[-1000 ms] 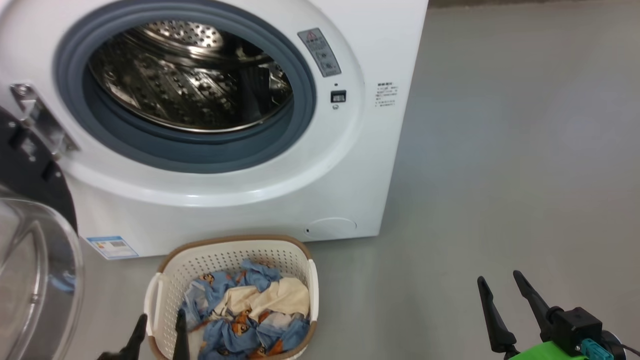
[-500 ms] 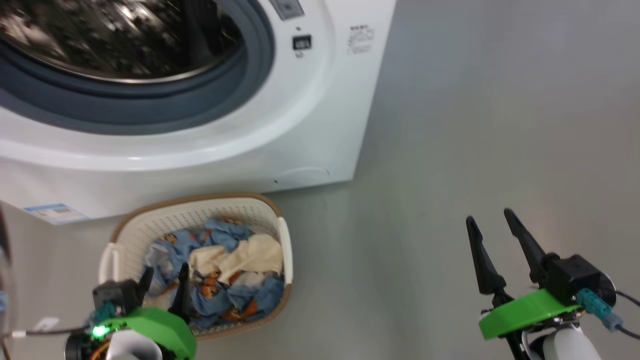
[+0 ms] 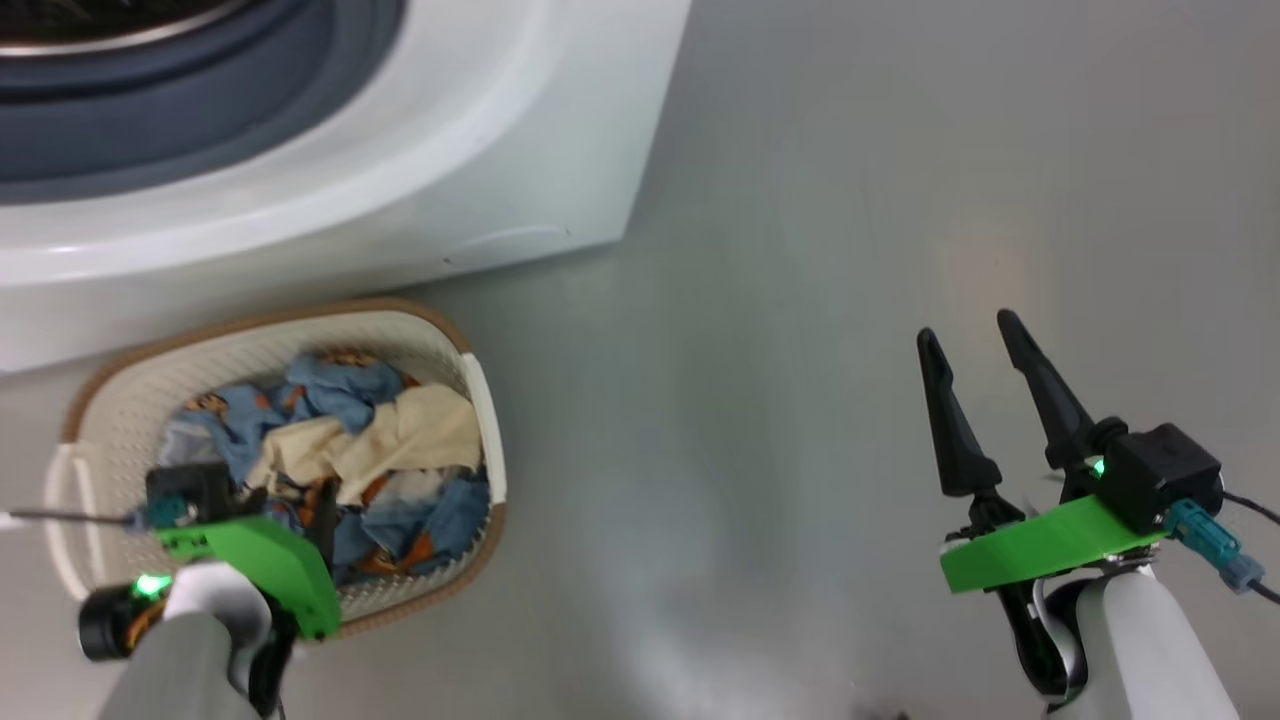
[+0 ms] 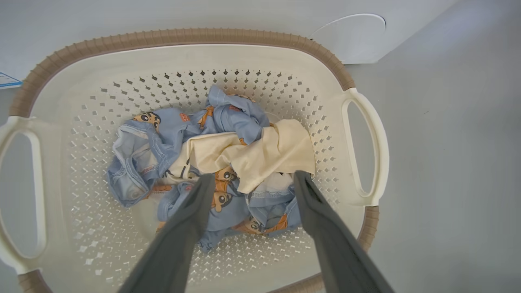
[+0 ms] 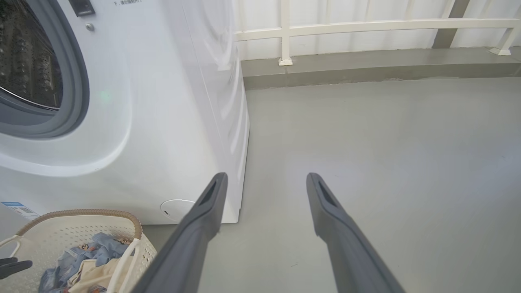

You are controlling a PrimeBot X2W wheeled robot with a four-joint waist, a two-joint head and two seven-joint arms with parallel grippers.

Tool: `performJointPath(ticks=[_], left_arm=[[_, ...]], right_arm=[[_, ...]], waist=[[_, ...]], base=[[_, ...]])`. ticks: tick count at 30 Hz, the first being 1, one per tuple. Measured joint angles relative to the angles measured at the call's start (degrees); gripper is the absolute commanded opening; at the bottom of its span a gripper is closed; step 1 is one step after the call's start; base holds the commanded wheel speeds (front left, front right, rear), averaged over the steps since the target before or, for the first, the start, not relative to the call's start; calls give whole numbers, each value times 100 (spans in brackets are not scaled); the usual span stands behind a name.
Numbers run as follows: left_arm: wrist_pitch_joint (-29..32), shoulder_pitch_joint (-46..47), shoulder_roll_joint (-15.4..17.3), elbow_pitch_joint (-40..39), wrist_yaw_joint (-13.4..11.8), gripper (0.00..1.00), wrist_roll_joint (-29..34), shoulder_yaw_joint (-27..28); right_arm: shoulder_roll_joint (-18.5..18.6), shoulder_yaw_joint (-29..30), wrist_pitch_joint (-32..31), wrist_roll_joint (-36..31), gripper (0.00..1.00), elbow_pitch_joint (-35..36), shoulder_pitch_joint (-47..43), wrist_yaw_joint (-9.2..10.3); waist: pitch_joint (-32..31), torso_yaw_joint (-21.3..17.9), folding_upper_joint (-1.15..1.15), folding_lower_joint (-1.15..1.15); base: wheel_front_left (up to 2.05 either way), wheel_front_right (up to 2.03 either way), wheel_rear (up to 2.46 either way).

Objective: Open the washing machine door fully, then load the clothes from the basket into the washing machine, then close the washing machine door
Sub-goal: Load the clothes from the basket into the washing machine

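Here, the basket (image 4: 183,34) stands just in front of the washing machine (image 5: 175,122), holding the clothes (image 4: 244,150). The left gripper (image 4: 253,177) hangs over the clothes, fingers spread. The right gripper (image 5: 266,176) sits well to the basket's right, fingers spread and empty.

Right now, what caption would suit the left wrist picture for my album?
Open left claw aimed at the blue and cream clothes in the basket, beside the washer.
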State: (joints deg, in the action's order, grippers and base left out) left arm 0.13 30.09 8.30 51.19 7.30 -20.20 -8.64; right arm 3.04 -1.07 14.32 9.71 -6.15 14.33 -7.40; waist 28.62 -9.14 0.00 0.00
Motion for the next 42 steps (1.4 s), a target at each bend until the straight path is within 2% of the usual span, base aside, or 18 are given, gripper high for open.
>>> performJointPath(ticks=[15, 42], left_arm=[[282, 1146, 431, 792, 1, 100, -682, -488], [271, 2431, 969, 1239, 1, 100, -1457, -1425]], right_arm=[[-3, -26, 0, 114, 100, 183, 359, 0], [-29, 31, 42, 186, 100, 454, 560, 0]], waist=[[1129, -408, 0, 0], [2458, -869, 0, 0]], base=[[0, 0, 0], [0, 0, 0]])
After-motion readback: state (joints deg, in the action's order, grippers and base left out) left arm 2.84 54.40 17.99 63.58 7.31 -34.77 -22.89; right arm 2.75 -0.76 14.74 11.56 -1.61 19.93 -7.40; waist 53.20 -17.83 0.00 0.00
